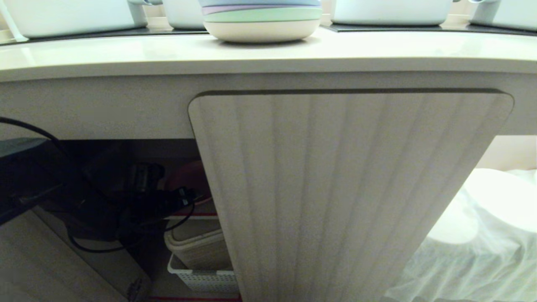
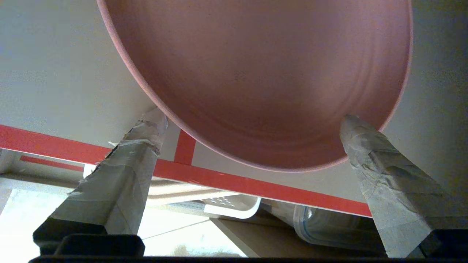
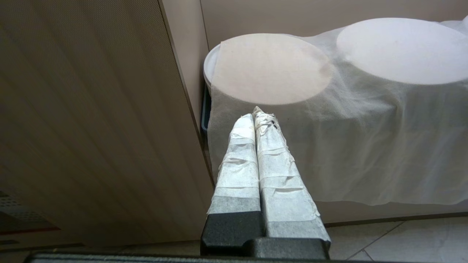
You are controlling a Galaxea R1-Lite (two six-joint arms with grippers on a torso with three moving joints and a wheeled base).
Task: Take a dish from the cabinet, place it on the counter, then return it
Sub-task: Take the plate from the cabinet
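The dish (image 2: 263,73), a matte pink plate, lies on the cabinet's grey, red-edged shelf (image 2: 55,91). My left gripper (image 2: 253,117) is open wide at the dish's near rim. One taped fingertip (image 2: 153,124) sits beside the rim and the other (image 2: 356,131) overlaps it. In the head view the left arm reaches into the dark opening left of the shut ribbed cabinet door (image 1: 348,188), where part of the dish (image 1: 188,176) shows behind the left gripper (image 1: 184,195). The counter (image 1: 126,54) runs above. My right gripper (image 3: 257,113) is shut on nothing, parked low beside the door.
A stack of pastel plates (image 1: 260,21) and white pots stand on the counter by black hob panels. Under the shelf are a beige container (image 1: 197,243), a white perforated basket (image 1: 201,277) and a clear tub (image 2: 329,226). White cloth over discs (image 1: 482,235) fills the recess to the right.
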